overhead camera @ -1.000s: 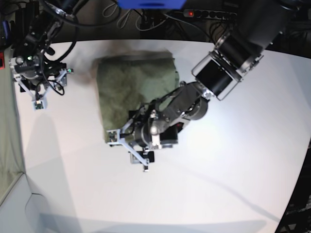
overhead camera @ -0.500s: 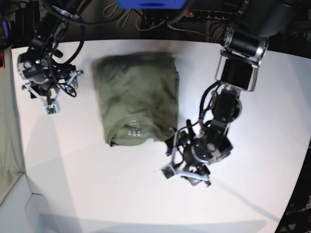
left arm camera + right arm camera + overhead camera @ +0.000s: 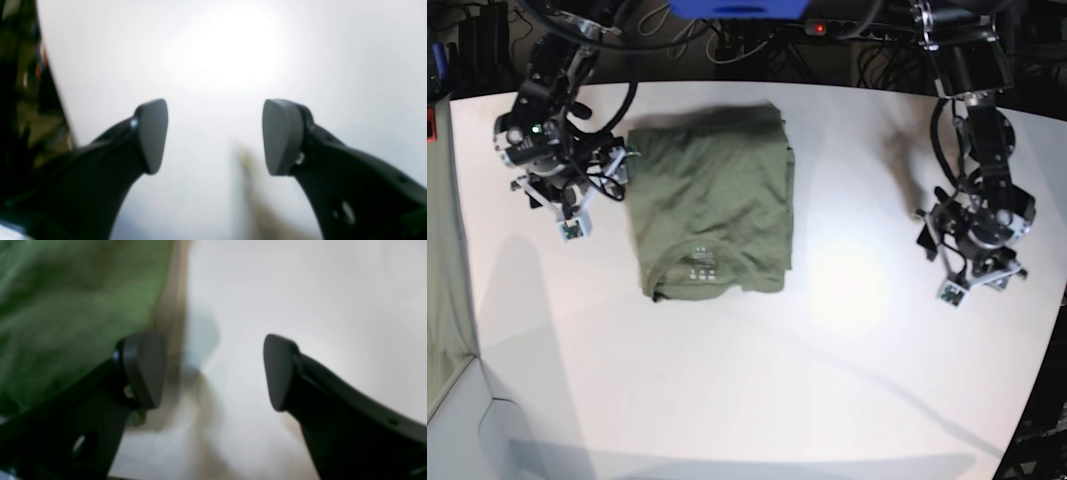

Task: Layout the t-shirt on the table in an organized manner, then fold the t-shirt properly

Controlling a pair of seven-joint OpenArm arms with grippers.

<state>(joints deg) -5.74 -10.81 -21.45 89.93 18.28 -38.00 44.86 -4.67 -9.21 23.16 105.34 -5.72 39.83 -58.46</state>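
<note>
The folded t-shirt (image 3: 712,205) lies upper left on the bench (image 3: 757,390), both tools, left (image 3: 975,278) and right (image 3: 570,213), gaping, holding nothing.

The right tool (image 3: 213,371) hangs over the white surface (image 3: 300,300) with its two dark fingers (image 3: 280,371) spread wide and nothing between them. The olive-green t-shirt (image 3: 73,306) fills the upper left, blurred, its edge running down just beside the left-hand finger, which stands in front of the cloth.
</note>
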